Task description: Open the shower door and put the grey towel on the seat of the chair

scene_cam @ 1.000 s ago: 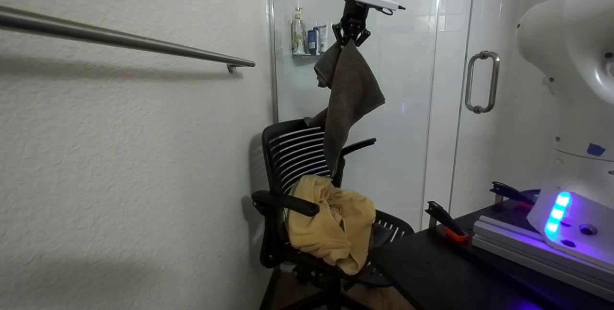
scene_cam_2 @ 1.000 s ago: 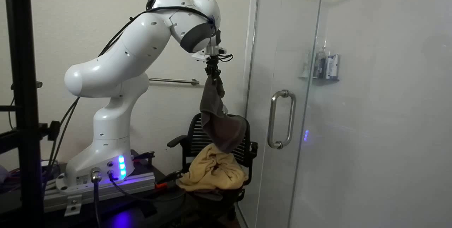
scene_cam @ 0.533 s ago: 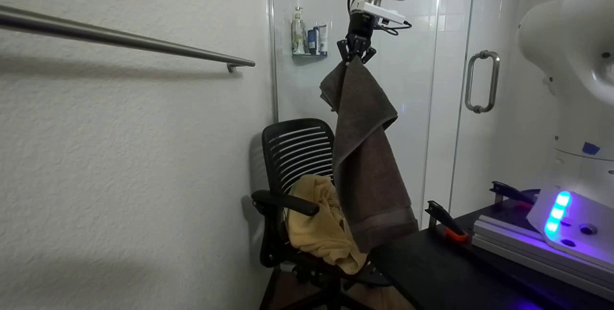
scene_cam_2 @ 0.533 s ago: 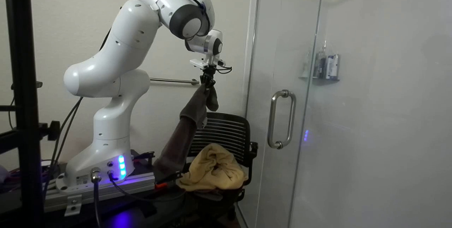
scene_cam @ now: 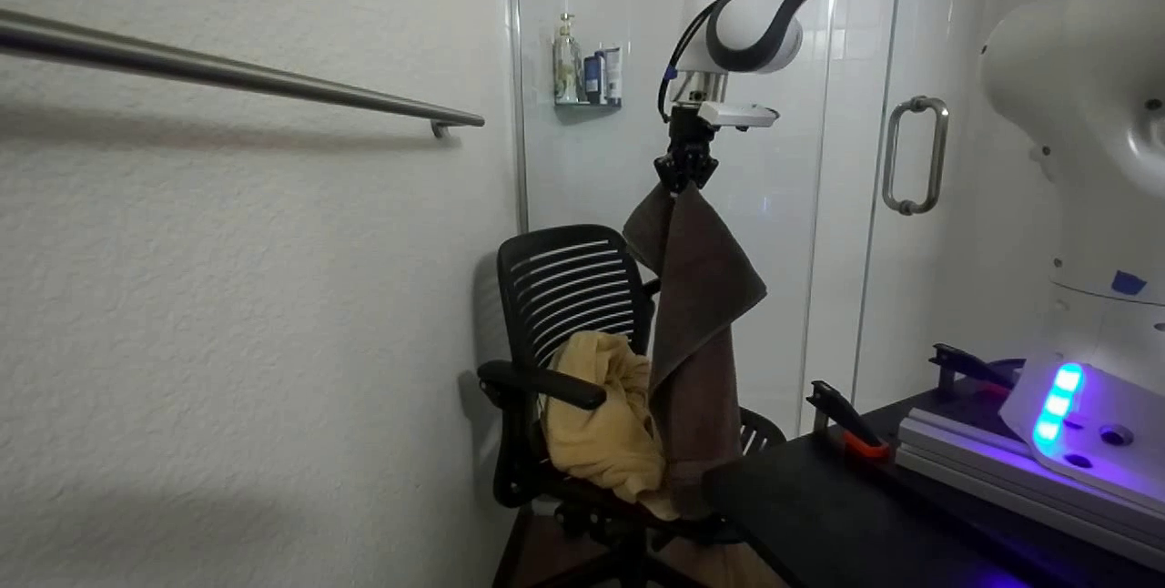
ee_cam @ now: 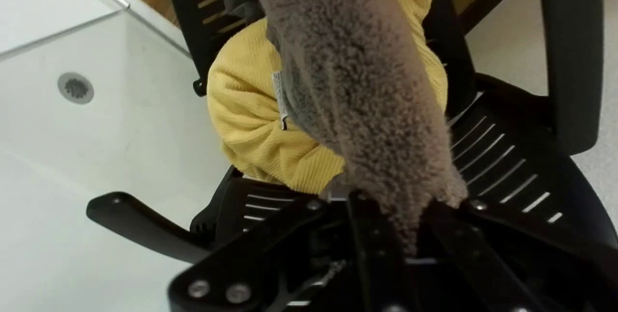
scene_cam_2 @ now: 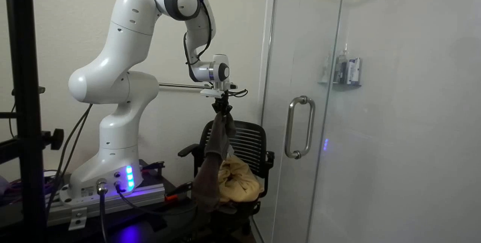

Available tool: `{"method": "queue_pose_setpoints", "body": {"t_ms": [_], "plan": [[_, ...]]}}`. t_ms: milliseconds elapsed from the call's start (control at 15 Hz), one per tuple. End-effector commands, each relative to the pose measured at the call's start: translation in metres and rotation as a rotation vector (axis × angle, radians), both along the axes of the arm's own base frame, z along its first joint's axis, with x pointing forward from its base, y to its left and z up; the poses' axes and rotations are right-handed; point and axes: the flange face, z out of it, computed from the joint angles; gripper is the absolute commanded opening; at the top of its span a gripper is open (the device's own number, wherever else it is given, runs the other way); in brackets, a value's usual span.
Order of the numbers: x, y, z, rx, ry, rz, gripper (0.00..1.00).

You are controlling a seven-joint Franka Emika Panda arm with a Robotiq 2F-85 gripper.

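Observation:
My gripper (scene_cam: 684, 186) is shut on the top of the grey towel (scene_cam: 696, 324), seen in both exterior views. The towel hangs down in front of the chair (scene_cam: 569, 265), its lower end at about seat height beside the yellow cloth. Whether that end touches the seat or the yellow cloth I cannot tell. In the wrist view the towel (ee_cam: 357, 70) runs away from the fingers (ee_cam: 367, 225) over the chair's seat area, hiding part of it. A silver loop handle (scene_cam_2: 289, 130) marks the shower door (scene_cam_2: 304, 66); whether it stands open is unclear.
A bunched yellow cloth (scene_cam: 596, 429) covers much of the seat. Armrests (ee_cam: 574, 61) flank the chair. The black table (scene_cam: 792, 497) with clamps (scene_cam: 846, 415) juts close to the seat. A grey bar (scene_cam: 227, 69) runs along the wall, and bottles (scene_cam: 566, 65) stand on a shower shelf.
My gripper has come down with the towel still held. The towel's lower part swung from the chair back out over the table edge and now hangs nearly straight.

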Motion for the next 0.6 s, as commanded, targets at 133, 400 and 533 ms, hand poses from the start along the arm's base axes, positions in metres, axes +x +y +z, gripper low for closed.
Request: {"method": "queue_pose_setpoints", "body": {"t_ms": [133,400,533], "plan": [[0.013,0.008,-0.026,-0.046,-0.214,0.071,0.02],[0.040,0.007,-0.046,-0.070,-0.279,0.040,0.02],[0.055,0.009,-0.056,-0.069,-0.305,0.026,0.34]]}}
